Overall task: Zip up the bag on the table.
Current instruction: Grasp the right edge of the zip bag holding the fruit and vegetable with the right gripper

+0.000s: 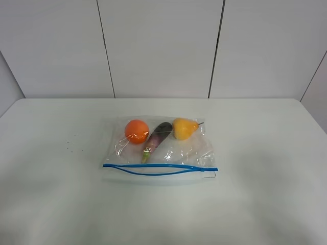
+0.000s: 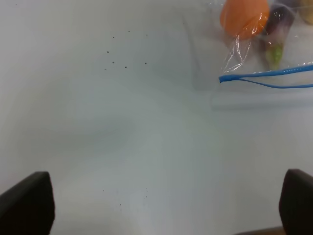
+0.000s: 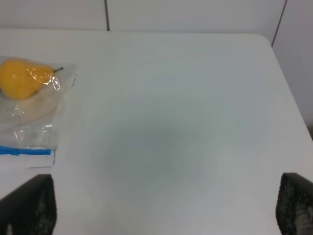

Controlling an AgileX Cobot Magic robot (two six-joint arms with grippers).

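The left hand (image 2: 161, 198) is spread wide. Its two dark fingers (image 2: 27, 203) show only at the corners of the left wrist view, with bare counter (image 2: 122, 147) between them, and it holds nothing. The right hand (image 3: 161, 200) is spread just as wide. Its dark fingers (image 3: 296, 205) also sit at the corners of the right wrist view, over white counter (image 3: 171, 122), and nothing is between them. Neither hand touches the bag.

From the left hand, the bag (image 2: 254, 44) lies well ahead and off to one side. Its near corner shows there, with the orange (image 2: 243, 17) pressed against the clear plastic and the green stem end of the eggplant (image 2: 275, 36) beside it. The blue zipper strip (image 2: 266, 76) runs from that corner as two lines that split apart. A scatter of small dark specks (image 2: 117, 58) marks the counter between the hand and the bag.

From the right hand, the other end of the bag (image 3: 34, 107) shows, with the yellow pear (image 3: 19, 78) inside and a short length of zipper strip (image 3: 24, 151) at the bag's edge.

In the high view the bag (image 1: 179, 150) lies flat near the middle of the counter (image 1: 265, 178). The orange (image 1: 136, 131), eggplant (image 1: 158, 135) and pear (image 1: 184, 127) sit in a row along its far side. The zipper strip (image 1: 158, 168) runs along the near edge, its two tracks bowed apart through the middle and meeting at both ends. The specks (image 1: 71, 143) lie to the left of the bag. A pale panelled wall (image 1: 158, 46) rises behind the counter.
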